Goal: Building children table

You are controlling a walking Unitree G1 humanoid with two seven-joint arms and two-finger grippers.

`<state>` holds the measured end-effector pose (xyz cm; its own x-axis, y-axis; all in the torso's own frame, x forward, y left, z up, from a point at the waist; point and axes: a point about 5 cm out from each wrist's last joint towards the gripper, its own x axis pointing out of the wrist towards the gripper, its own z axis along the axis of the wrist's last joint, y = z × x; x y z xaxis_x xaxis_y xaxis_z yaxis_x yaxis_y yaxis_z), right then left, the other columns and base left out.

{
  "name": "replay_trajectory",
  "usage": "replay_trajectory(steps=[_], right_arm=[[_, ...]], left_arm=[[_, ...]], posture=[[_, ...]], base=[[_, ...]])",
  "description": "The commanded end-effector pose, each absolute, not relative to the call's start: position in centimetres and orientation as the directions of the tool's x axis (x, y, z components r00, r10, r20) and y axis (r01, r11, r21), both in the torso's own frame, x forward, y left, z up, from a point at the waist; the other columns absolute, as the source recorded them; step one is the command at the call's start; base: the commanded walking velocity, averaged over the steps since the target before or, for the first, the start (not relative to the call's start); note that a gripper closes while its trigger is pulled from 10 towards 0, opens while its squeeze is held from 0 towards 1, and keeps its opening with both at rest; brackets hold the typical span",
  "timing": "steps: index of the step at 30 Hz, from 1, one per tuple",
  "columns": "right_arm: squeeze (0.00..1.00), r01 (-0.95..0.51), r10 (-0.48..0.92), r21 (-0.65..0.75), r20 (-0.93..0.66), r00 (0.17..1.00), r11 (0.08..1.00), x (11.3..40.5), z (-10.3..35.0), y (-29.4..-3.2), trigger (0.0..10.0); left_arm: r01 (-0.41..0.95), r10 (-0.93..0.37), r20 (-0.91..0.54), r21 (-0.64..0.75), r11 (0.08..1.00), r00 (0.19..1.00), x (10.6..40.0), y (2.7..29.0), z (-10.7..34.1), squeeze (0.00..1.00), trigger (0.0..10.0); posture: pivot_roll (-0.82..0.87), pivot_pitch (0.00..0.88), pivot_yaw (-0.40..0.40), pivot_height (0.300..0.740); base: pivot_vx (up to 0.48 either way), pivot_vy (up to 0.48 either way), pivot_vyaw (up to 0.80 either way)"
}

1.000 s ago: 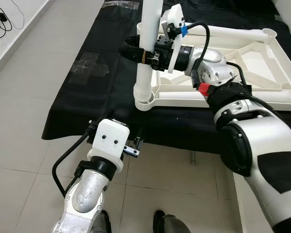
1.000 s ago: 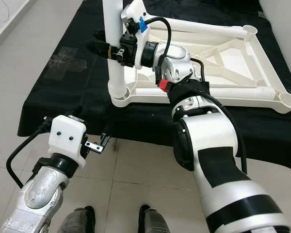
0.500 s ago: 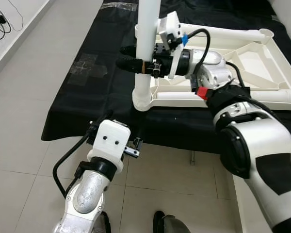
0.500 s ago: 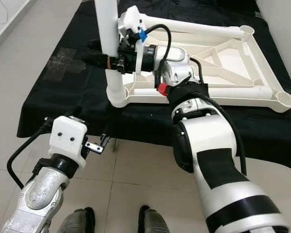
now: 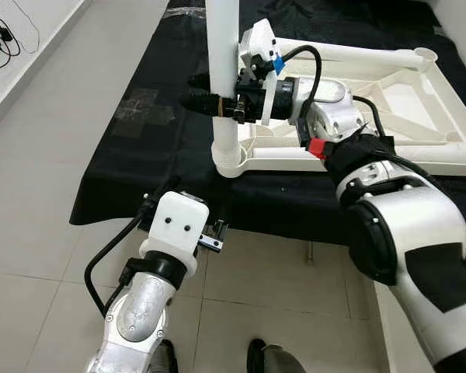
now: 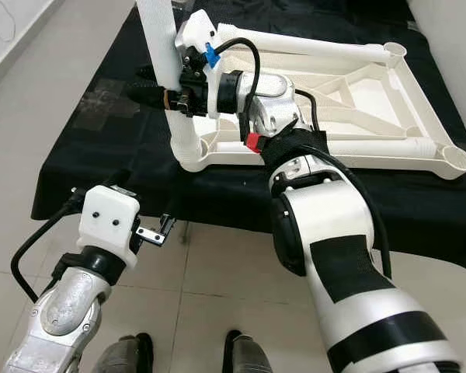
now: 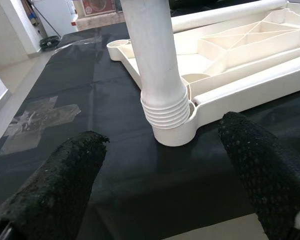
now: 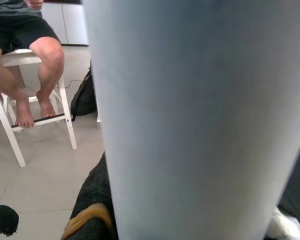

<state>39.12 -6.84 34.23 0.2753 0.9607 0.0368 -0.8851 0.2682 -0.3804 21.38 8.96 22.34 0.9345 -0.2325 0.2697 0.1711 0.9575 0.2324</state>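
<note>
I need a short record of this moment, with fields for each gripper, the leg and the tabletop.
right gripper: shut on leg, above the socket
leg: white tube, upright, ribbed end in the corner socket
tabletop: white, upside down on black cloth
left gripper: open, low, apart from leg
person: seated on stool, legs seen

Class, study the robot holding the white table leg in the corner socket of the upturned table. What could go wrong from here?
1. The right gripper holds the leg well above the socket; the leg looks slightly tilted, so it might jam or lever out.
2. The table lies loose on a black cloth near its edge, so a sideways push may slide it.
3. The left gripper is open below, steadying nothing.
</note>
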Motion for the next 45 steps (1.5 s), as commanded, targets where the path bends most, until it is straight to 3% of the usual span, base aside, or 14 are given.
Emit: replay_trajectory(steps=[1,6,8,23,29,41,45], right_arm=[[0.0,-0.891,0.955,-0.355,0.028,0.295,0.285,39.3,34.3,-7.5,10.0],[0.0,-0.886,0.95,-0.355,0.023,0.311,0.298,39.4,34.3,-7.6,10.0],[0.0,-0.868,0.93,-0.355,0.01,0.366,0.346,39.7,33.7,-8.0,10.0],[0.0,-0.866,0.905,-0.313,-0.048,0.423,0.389,40.2,31.4,-8.5,10.0],[0.0,-0.825,0.865,-0.303,-0.009,0.502,0.477,40.6,32.3,-9.6,10.0],[0.0,-0.903,0.933,-0.248,0.011,0.36,0.351,39.8,32.8,-10.6,10.0],[0.0,-0.893,0.922,-0.244,0.018,0.386,0.378,40.0,32.9,-10.8,10.0]], left_arm=[[0.164,-0.224,0.269,0.228,0.96,0.937,21.1,8.9,22.4,0.0,10.0],[0.161,-0.221,0.271,0.227,0.96,0.937,21.1,9.0,22.5,0.0,10.0],[0.159,-0.22,0.272,0.228,0.961,0.937,21.0,8.9,22.4,0.0,10.0],[0.154,-0.218,0.272,0.239,0.959,0.937,21.0,8.9,22.5,0.0,10.0],[0.153,-0.217,0.272,0.239,0.959,0.938,21.1,8.9,22.4,0.0,10.0],[0.154,-0.219,0.271,0.243,0.958,0.937,21.2,9.0,22.4,0.0,10.0],[0.155,-0.22,0.268,0.244,0.957,0.938,21.2,9.1,22.3,0.0,10.0]], posture=[[0.14,0.3,-0.097,0.74],[0.13,0.3,-0.097,0.74],[0.14,0.304,-0.098,0.74],[0.14,0.311,-0.097,0.74],[0.14,0.313,-0.1,0.74],[0.14,0.312,-0.093,0.74],[0.14,0.312,-0.089,0.74]], base=[[0.0,0.0,0.0],[0.0,0.0,0.0],[0.0,0.0,0.0],[0.0,0.0,0.0],[0.0,0.0,0.0],[0.0,0.0,0.0],[0.0,0.0,0.0]])
